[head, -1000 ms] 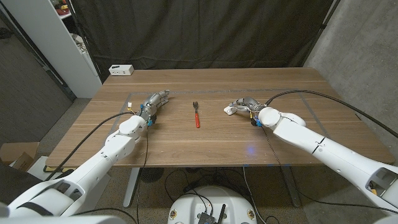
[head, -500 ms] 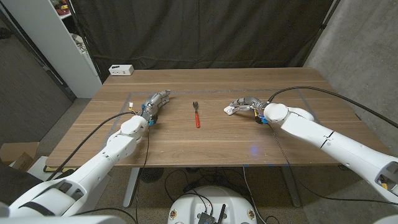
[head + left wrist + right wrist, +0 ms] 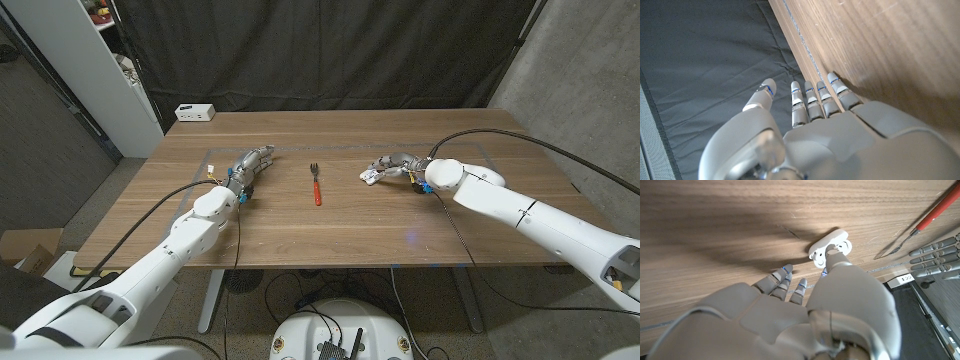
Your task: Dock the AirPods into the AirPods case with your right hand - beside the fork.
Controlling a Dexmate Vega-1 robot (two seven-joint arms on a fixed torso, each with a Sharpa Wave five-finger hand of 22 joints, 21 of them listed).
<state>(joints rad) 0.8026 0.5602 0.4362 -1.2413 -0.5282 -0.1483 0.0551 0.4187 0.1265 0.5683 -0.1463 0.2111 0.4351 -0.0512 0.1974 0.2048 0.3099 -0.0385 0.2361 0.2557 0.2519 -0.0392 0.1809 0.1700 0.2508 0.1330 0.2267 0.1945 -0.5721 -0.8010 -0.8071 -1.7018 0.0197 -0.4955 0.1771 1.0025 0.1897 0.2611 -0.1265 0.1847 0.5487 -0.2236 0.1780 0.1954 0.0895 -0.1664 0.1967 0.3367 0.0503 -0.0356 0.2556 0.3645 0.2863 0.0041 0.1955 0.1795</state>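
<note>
The white AirPods case [image 3: 371, 177] lies with its lid up on the wooden table [image 3: 330, 230], right of the red-handled fork [image 3: 316, 184]. In the right wrist view the case [image 3: 826, 243] shows two round sockets, and my right hand [image 3: 805, 310] has its thumb tip on the case's near edge. The other fingers [image 3: 783, 275] curl toward the table, apart from the case. My right hand [image 3: 397, 166] is at the case. My left hand [image 3: 250, 165] waits left of the fork, fingers [image 3: 812, 97] straight and together, thumb apart, holding nothing.
A small white box [image 3: 195, 112] sits at the table's back left corner. Thin blue tape lines [image 3: 208, 158] mark the tabletop. A black cable [image 3: 500, 150] arcs over my right arm. The fork [image 3: 922, 224] and my left hand's fingers [image 3: 935, 255] lie beyond the case.
My right forearm has swung outward toward the table's right side, while the hand stays at the case. The left arm, fork and case have not moved.
</note>
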